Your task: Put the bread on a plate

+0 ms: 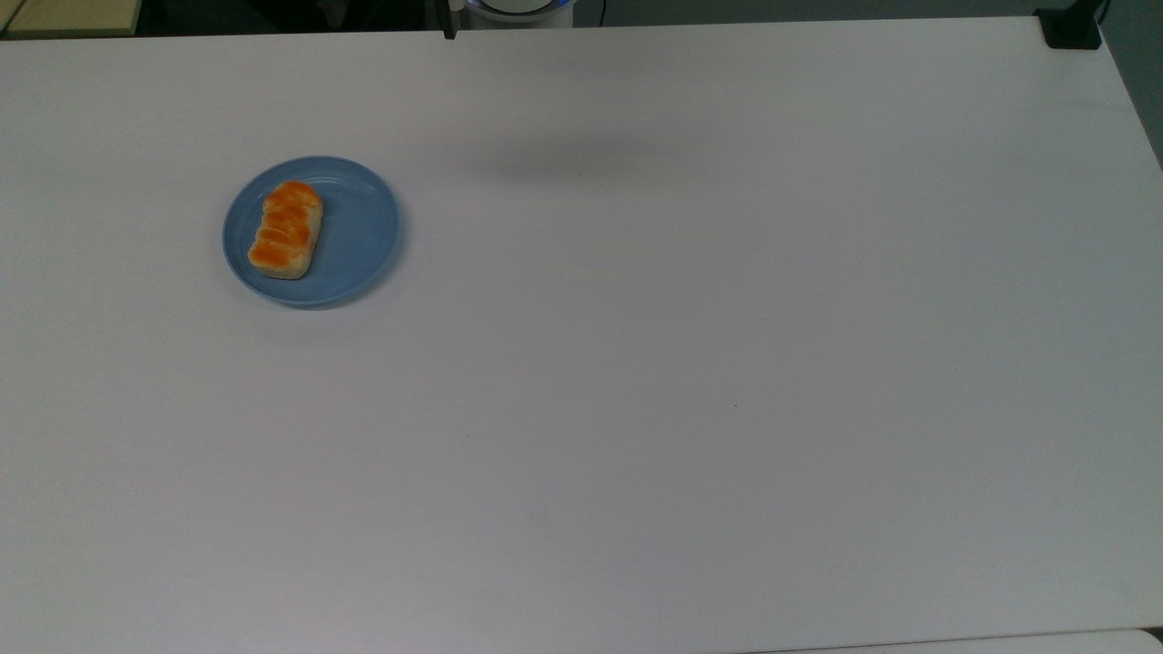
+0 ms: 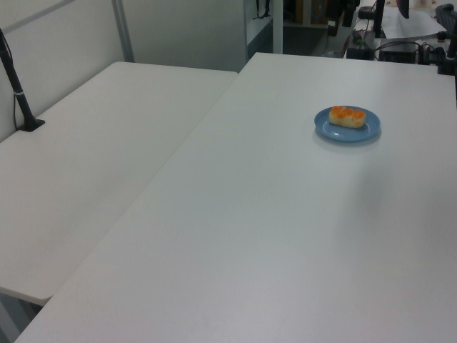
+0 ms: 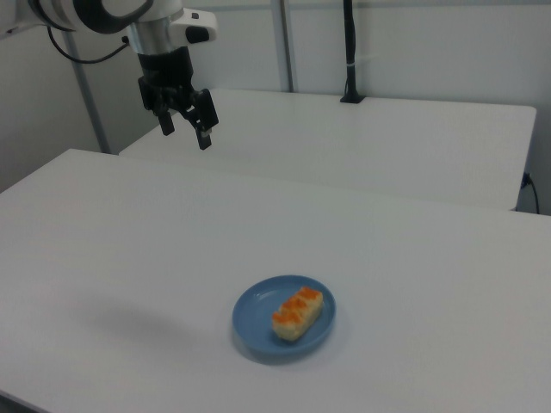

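The bread [image 1: 286,229], an oblong loaf with an orange-brown top, lies on the light-blue plate [image 1: 359,232] at the top view's left. The left view has the bread [image 2: 347,116] on the plate [image 2: 327,129] toward its right. In the right view the bread [image 3: 297,313] rests on the plate [image 3: 255,317] near the bottom centre. High above the table at the right view's upper left hangs my gripper [image 3: 185,131], open, with nothing between its fingers, far from the plate.
A second white table [image 2: 93,157] adjoins at the left view's left, with a black post [image 2: 18,96] on it. A black clamp [image 1: 1072,29] sits at the top view's upper right corner. Cables and equipment [image 2: 400,39] stand beyond the far edge.
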{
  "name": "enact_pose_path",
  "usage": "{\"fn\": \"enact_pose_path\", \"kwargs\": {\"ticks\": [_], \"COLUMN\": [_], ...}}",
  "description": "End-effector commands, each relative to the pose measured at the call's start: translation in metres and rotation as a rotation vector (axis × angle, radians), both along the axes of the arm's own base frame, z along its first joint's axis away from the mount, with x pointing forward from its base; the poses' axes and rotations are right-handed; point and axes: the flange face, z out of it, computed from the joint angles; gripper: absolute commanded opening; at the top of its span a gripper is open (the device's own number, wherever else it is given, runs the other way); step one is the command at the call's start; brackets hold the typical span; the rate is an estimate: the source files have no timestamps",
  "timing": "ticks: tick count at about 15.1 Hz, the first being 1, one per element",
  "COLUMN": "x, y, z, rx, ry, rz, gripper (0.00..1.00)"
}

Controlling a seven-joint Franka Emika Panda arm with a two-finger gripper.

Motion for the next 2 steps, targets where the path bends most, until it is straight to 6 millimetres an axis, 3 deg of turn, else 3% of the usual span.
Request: {"fn": "enact_pose_path", "kwargs": {"ticks": [1, 2], "x": [-0.0068, -0.0071], "y": [0.0031, 0.0031], "z": [-0.0005, 0.0005], "rx": [0.000, 0.000], "ry": [0.008, 0.005], "rz": [0.016, 0.018], "gripper": [1.00, 1.00]}}
